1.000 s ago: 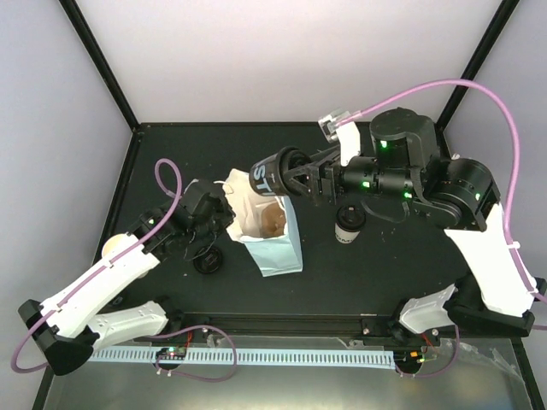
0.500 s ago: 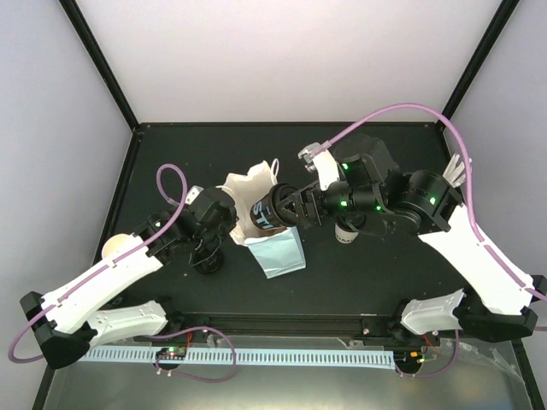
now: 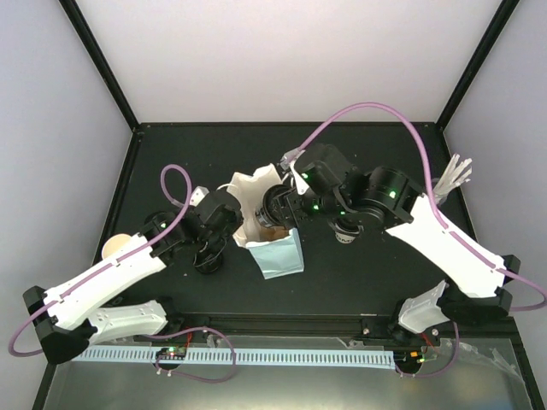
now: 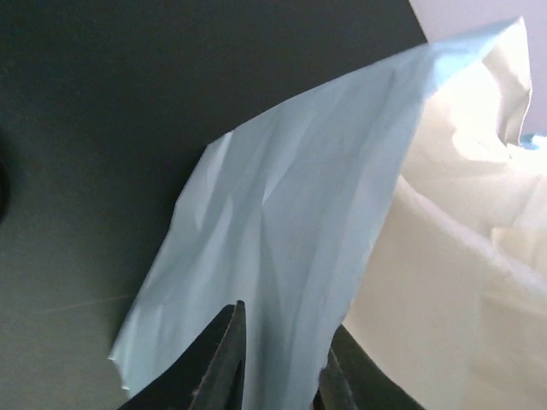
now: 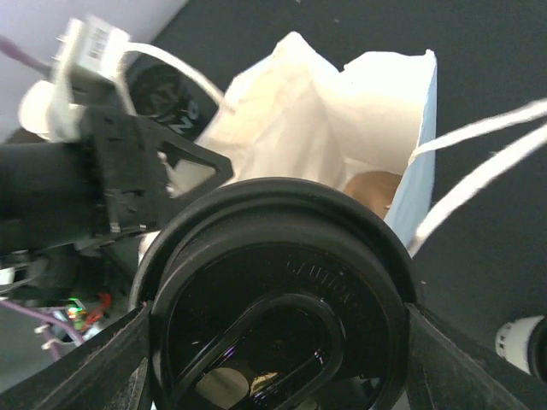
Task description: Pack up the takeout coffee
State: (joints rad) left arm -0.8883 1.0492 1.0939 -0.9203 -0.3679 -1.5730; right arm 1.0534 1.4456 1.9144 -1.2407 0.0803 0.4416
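At the centre of the black table (image 3: 205, 154), the light-blue paper bag (image 3: 280, 252) stands open, mouth upward. I read the right gripper (image 3: 284, 205) as clamped on a cup (image 5: 278, 295) with a black lid, one finger on each side of it. The cup hangs over the bag's mouth, lid toward the wrist camera. Inside the bag, a patch of the brown pulp carrier (image 5: 373, 192) shows beyond the cup. At the bag's left wall sits the left gripper (image 4: 282, 380). Its two fingers straddle the blue paper edge with a narrow gap, and I cannot tell whether they pinch the paper or merely flank it. A second lidded cup (image 5: 518, 340) stands on the table just right of the bag, partly under the right arm. Another black round lid (image 3: 208, 260) shows on the table near the left arm.
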